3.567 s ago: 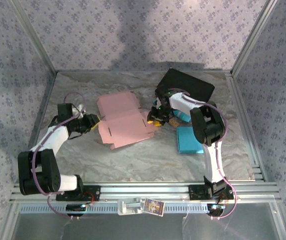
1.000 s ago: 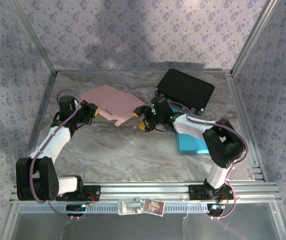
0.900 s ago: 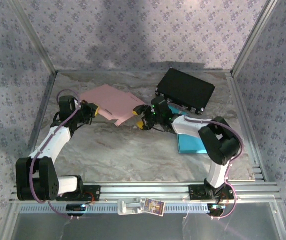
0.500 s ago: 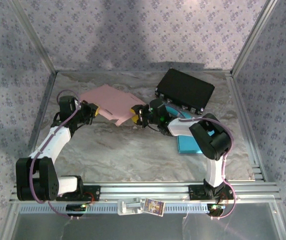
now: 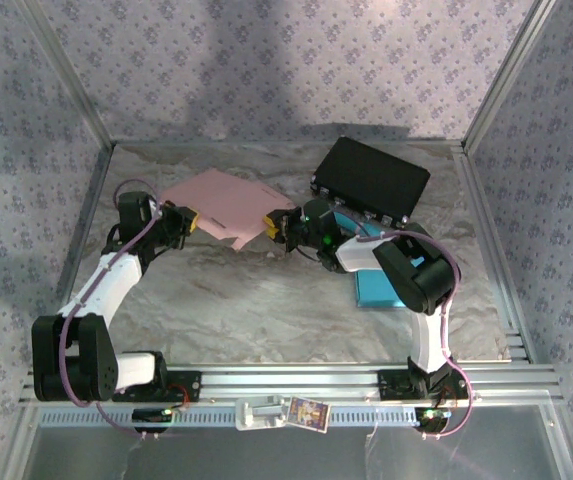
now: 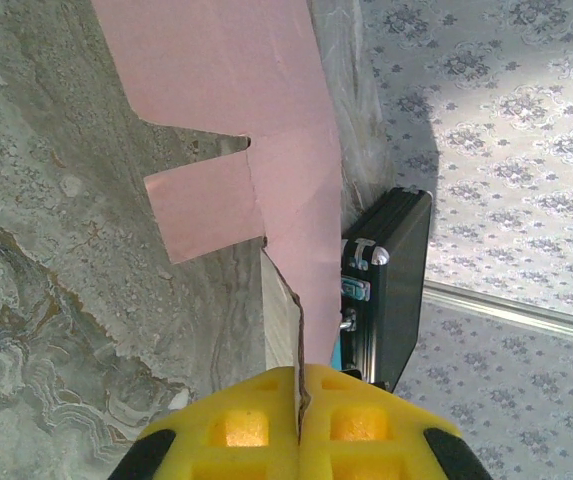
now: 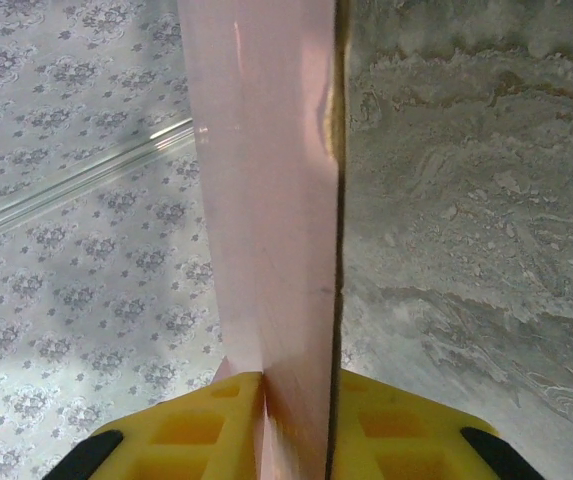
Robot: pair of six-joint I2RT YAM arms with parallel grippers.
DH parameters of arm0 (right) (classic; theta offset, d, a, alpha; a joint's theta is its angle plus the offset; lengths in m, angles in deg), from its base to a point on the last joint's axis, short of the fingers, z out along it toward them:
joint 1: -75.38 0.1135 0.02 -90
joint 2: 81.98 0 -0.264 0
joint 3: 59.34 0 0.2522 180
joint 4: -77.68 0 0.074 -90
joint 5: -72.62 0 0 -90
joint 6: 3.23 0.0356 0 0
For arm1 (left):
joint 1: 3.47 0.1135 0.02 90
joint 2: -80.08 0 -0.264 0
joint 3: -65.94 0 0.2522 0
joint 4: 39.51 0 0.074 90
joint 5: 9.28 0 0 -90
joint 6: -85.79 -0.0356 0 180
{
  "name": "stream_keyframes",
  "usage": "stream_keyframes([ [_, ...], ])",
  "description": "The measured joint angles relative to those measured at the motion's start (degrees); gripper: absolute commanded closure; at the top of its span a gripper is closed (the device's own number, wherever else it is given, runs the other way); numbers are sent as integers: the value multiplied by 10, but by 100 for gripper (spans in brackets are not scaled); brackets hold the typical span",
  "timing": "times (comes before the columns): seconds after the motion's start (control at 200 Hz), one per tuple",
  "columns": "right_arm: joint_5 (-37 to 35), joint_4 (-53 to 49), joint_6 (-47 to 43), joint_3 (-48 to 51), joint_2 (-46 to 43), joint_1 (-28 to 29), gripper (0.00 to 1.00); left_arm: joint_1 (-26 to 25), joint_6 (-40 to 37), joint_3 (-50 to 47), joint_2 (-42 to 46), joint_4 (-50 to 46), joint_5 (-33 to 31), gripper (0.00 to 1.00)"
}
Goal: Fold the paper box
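Cannot see the far end of the flat pink paper box from the left wrist: cropped by the top edge. Likewise from the right wrist, blurring near the yellow foam pads, themselves cut by the bottom edge. Hides part of the black hard case. Cannot see the flat teal box whole under the right arm.
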Motion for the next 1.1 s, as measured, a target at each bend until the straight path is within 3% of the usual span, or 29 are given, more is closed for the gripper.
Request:
stream_keyframes([
  [0.255,1,1,2,14,-18,-4,74,0,0,0,0,0,0,100],
  [0.535,5,0,2,15,-30,-8,79,0,0,0,-1,0,0,100],
  [0.63,9,-1,2,7,-28,-8,86,0,0,0,-1,0,0,100],
  [0.71,10,-3,2,-1,-27,-8,98,0,0,0,-1,0,0,100],
  [0.795,10,-8,-4,-4,-27,-9,100,0,0,0,-1,1,-1,100],
  [0.949,9,-42,-19,-15,-30,-9,100,0,-8,7,-1,-15,-2,65],
  [1.099,-3,-130,-54,-53,-71,-13,100,-5,-64,82,4,-113,-32,51],
])
